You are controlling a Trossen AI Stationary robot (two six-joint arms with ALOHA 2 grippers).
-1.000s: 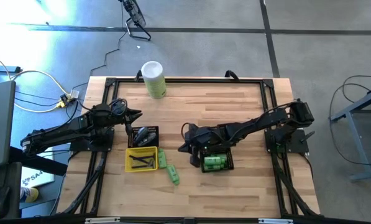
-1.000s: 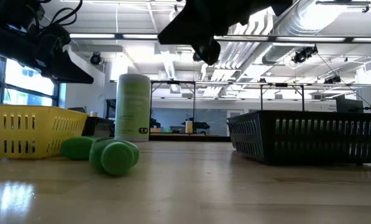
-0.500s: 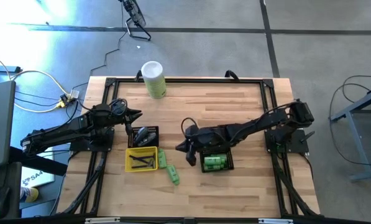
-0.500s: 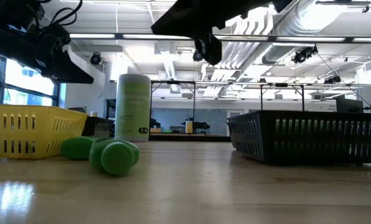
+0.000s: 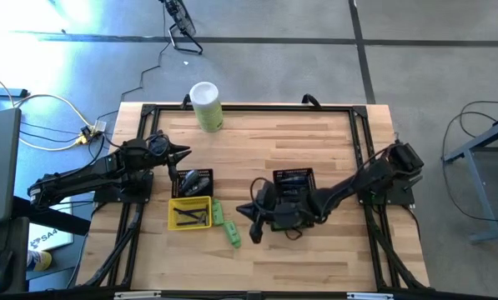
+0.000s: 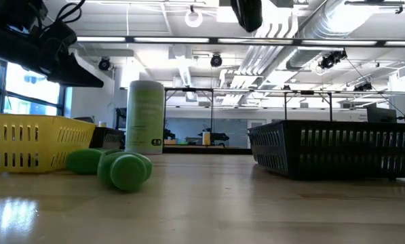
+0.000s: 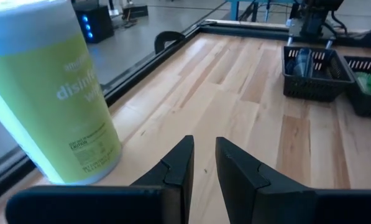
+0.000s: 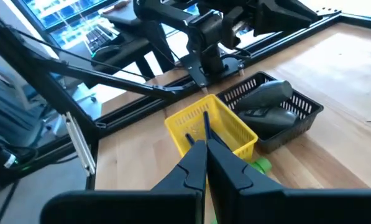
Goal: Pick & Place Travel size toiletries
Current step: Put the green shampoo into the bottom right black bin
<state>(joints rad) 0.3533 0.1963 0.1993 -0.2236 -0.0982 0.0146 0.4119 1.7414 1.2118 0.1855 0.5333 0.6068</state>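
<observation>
Two green bottles (image 5: pixel 226 223) lie on their sides on the table by the yellow tray (image 5: pixel 188 213); the low view shows the two green bottles (image 6: pixel 124 169) at the left. Dark tubes lie in the tray and in the small black basket (image 5: pixel 194 182). My right gripper (image 5: pixel 254 232) hangs shut and empty above the table just right of the bottles, pointing toward the tray (image 8: pixel 207 127); its fingers (image 8: pixel 197 155) show in the wrist view. My left gripper (image 5: pixel 184 152) waits at the left, its fingers (image 7: pixel 179 165) a narrow gap apart, holding nothing.
A tall pale-green canister (image 5: pixel 207 106) stands at the far edge. A black basket (image 5: pixel 293 177) sits mid-right, and beside it a second black basket (image 7: pixel 365 93) holds green items, mostly under my right arm in the high view. Bare wood lies along the near edge.
My right gripper has moved slightly toward the table's near edge and risen a little, rolling as it went. It has stayed shut. Nothing on the table has moved.
</observation>
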